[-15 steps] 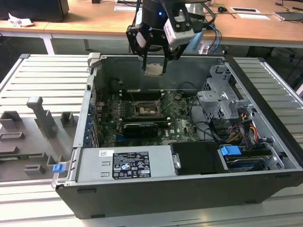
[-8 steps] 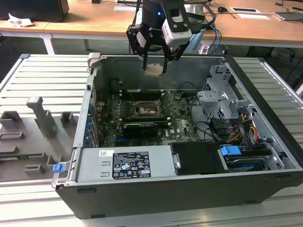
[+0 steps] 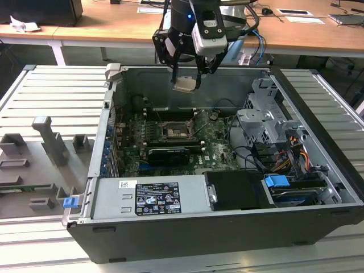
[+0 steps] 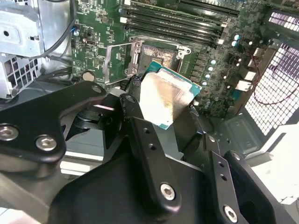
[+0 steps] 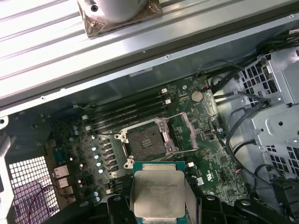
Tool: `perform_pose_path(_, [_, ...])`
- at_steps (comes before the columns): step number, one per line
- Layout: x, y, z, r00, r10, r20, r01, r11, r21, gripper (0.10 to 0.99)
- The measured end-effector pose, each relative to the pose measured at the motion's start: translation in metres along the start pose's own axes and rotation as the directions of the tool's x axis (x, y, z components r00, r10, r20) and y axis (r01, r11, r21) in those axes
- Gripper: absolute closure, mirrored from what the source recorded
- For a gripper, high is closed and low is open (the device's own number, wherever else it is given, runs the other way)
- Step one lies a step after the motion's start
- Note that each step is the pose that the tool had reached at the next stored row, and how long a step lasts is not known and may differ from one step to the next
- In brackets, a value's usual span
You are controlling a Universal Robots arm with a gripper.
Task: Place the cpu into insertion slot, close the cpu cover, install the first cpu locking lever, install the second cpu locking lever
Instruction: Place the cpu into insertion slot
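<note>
Your gripper (image 3: 186, 77) is clamped on the cpu (image 3: 185, 84), pinching it by two opposite edges, metal face outward. It hangs high over the open case (image 3: 170, 227), near the back wall and well above the board. The slot (image 3: 172, 131) lies below and toward the front, bare, with nothing seated in it. In the second wrist view the cover (image 4: 109, 65) stands swung up beside the slot (image 4: 161, 53), so the way in is open.

Your main risk, as I judge it, is tilt. In the second wrist view the cpu (image 4: 166, 100) looks canted between the fingers (image 4: 135, 114), not level with the board. If it comes down like that, one corner meets the slot first and can bend the contacts or leave the chip riding on the rim.

The grip is another weak point. The fingers hold only thin edges, so a jolt or a brush against the case wall could turn the chip or drop it onto the board.

Watch the raised cover too. It stands right at the slot's edge, and a finger or a chip corner catching it could knock it down across the opening.

Rotation also matters: in the first wrist view the cpu (image 5: 158, 193) and the slot (image 5: 147, 142) do not sit quite square to each other, and I cannot tell the keying from here.
</note>
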State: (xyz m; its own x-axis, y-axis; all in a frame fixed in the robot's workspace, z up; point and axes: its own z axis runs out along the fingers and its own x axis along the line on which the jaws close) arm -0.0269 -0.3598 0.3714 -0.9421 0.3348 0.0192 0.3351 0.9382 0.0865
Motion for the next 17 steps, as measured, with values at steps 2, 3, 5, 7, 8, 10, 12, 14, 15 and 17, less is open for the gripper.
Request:
perform_pose_path(2, [0.0,0.0,0.0002,0.9997,0.024,0.0021,-0.024,0.9997,-0.001,0.561])
perform_pose_path(3, [0.0,0.0,0.0002,0.9993,0.038,0.0033,-0.038,0.9993,-0.001,0.561])
perform_pose_path(5, [0.0,0.0,0.0004,0.9975,0.071,0.0061,-0.071,0.9975,-0.002,0.561])
perform_pose_path(7, [0.0,0.0,0.0006,0.9952,0.097,0.0085,-0.097,0.9952,-0.002,0.561])
perform_pose_path(8, [0.0,0.0,0.0009,0.9937,0.111,0.01,-0.111,0.9938,-0.002,0.561])
perform_pose_path(10, [0.0,-0.0001,0.0013,0.9893,0.145,0.0132,-0.145,0.9894,-0.002,0.561])
perform_pose_path(12, [-0.0001,-0.0001,0.0019,0.9805,0.196,0.0174,-0.196,0.9806,-0.004,0.561])
perform_pose_path(14, [0.0001,-0.0002,0.0023,0.9741,0.225,0.0198,-0.225,0.9743,-0.005,0.561])
perform_pose_path(15, [0.0003,-0.0003,0.0024,0.9731,0.23,0.0201,-0.23,0.9733,-0.005,0.561])
perform_pose_path(17, [0.0011,-0.0005,0.0026,0.972,0.234,0.0205,-0.234,0.9722,-0.006,0.561])
